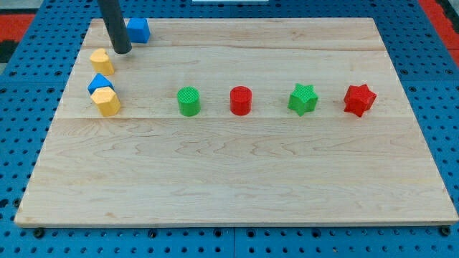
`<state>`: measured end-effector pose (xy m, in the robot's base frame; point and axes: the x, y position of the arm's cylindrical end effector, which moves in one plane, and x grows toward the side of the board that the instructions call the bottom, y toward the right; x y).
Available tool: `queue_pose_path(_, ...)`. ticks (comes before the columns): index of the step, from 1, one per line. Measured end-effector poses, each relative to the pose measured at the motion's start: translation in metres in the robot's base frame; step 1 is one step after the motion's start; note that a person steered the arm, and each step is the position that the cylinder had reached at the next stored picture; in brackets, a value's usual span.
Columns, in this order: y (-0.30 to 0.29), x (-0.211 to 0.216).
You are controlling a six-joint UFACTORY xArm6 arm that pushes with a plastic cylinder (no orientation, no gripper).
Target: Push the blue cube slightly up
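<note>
Wooden board [237, 165]: my tip [122, 51] just left of blue cube [138, 30].

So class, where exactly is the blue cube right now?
The blue cube sits near the board's top-left corner, just right of my tip, above the upper yellow block.

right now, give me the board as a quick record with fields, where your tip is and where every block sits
my tip: top left, just left of and below the blue cube
near tip: yellow block at its lower left
left pair: blue block touching second yellow block
middle row, left to right: green cylinder, red cylinder, green star, red star
</note>
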<state>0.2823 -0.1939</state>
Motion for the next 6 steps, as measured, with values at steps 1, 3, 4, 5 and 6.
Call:
queue_pose_path(1, -0.021, 0.013)
queue_pose_path(3, -0.037, -0.008)
queue_pose_path(4, -0.038, 0.027)
queue_pose_path(5, -0.027, 0.043)
queue_pose_path(6, -0.011, 0.037)
